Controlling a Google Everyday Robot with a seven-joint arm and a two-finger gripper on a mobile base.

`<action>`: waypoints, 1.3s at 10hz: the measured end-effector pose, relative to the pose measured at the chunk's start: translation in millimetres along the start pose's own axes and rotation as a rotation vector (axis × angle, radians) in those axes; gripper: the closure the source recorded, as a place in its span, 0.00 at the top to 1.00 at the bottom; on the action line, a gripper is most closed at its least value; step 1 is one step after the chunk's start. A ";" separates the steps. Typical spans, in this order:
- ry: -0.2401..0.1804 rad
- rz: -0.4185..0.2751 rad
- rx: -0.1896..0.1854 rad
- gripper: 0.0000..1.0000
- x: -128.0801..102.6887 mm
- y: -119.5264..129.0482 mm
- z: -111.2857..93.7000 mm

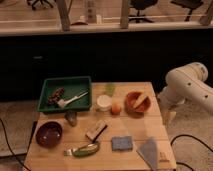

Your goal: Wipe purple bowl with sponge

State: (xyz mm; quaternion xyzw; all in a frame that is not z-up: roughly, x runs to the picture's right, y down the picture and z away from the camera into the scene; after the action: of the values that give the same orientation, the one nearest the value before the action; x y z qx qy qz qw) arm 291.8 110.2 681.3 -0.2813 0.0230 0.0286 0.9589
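Note:
The purple bowl [49,133] sits upright near the front left corner of the wooden table [130,131]; its inside is dark and glossy. The sponge [122,143], a small flat blue-grey pad, lies near the front edge, right of the middle. My white arm [187,85] reaches in from the right. My gripper [167,115] hangs down at the table's right edge, well away from the sponge and far from the bowl. It holds nothing that I can see.
A green tray [50,86] with utensils stands back left. An orange bowl [137,101], a white cup [104,102] and a small orange [116,108] are at the back. A tan block [96,130], a green-handled brush [85,148] and a grey cloth [150,151] lie at the front.

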 end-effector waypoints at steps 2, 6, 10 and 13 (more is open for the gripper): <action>0.000 0.000 0.000 0.80 0.0 0.0 0.0; 0.012 -0.031 -0.008 0.80 -6.3 15.5 6.9; 0.030 -0.088 -0.016 0.80 -19.8 39.7 15.1; 0.048 -0.131 -0.021 0.80 -29.0 62.7 17.5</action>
State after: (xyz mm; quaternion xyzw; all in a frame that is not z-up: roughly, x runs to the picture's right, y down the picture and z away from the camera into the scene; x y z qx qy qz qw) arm 259.1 171.1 664.0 -0.2927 0.0271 -0.0407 0.9549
